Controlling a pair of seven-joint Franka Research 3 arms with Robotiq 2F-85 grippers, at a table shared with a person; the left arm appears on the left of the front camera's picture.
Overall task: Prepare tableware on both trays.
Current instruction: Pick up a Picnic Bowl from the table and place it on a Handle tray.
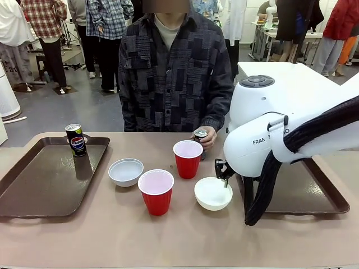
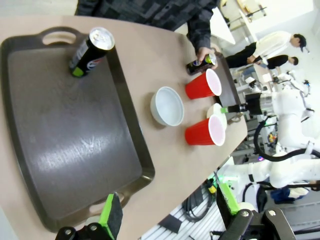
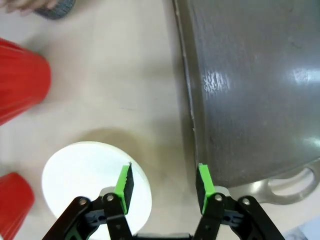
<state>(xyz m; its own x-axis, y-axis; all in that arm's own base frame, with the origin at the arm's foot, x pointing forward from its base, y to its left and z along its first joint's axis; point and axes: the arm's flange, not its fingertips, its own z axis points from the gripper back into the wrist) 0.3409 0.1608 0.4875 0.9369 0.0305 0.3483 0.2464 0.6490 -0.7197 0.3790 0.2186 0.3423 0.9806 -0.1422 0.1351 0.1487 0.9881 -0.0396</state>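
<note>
One black soda can [image 1: 75,140] stands at the far end of the left tray [image 1: 39,190]. A person's hand holds the other can [image 1: 201,134] upright on the table. Two red cups [image 1: 156,190] [image 1: 187,158] and a white bowl [image 1: 125,171] stand mid-table. The second bowl [image 1: 213,193] sits on the table just left of the right tray [image 1: 314,196]. My right gripper [image 3: 164,187] is open above that bowl [image 3: 85,180]; one finger is over the bowl and the other is over the table beside the tray [image 3: 250,90]. My left gripper [image 2: 169,210] is open, high in front of the left tray's [image 2: 65,130] near edge.
The person stands at the far side of the table, right behind the cups. My right arm [image 1: 280,140] covers much of the right tray. Bare tabletop lies along the near edge. Other people stand farther back in the room.
</note>
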